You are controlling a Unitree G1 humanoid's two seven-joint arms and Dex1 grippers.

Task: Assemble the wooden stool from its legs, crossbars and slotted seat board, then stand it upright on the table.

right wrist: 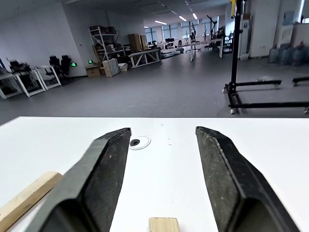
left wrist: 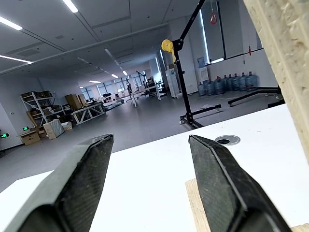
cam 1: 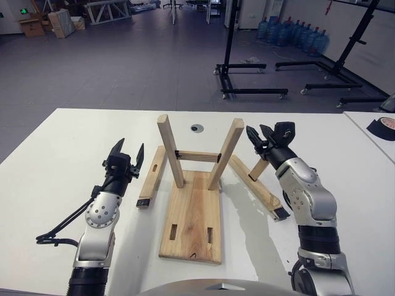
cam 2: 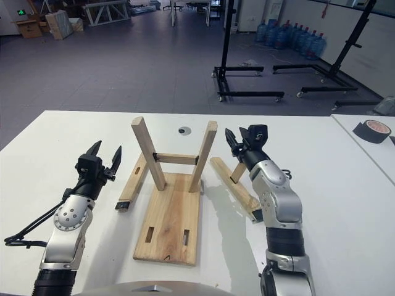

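Note:
The slotted seat board (cam 1: 192, 217) lies flat on the white table (cam 1: 74, 142). Two wooden legs (cam 1: 171, 150) joined by a crossbar (cam 1: 199, 156) stand upright in its far end. A second leg pair lies flat: one leg (cam 1: 151, 176) left of the board, the other (cam 1: 256, 185) to its right. My left gripper (cam 1: 129, 152) is open, hovering just left of the lying left leg. My right gripper (cam 1: 258, 133) is open above the far end of the right lying leg, beside the upright leg (cam 1: 226, 153). Both wrist views show open fingers (left wrist: 219, 179) (right wrist: 219, 166) with nothing between.
A round cable hole (cam 1: 197, 128) sits in the table behind the stool parts. A roll of black tape (cam 1: 382, 126) lies on a neighbouring table at the right. Black metal stands (cam 1: 247, 68) and water bottles (cam 1: 293, 32) are on the floor beyond.

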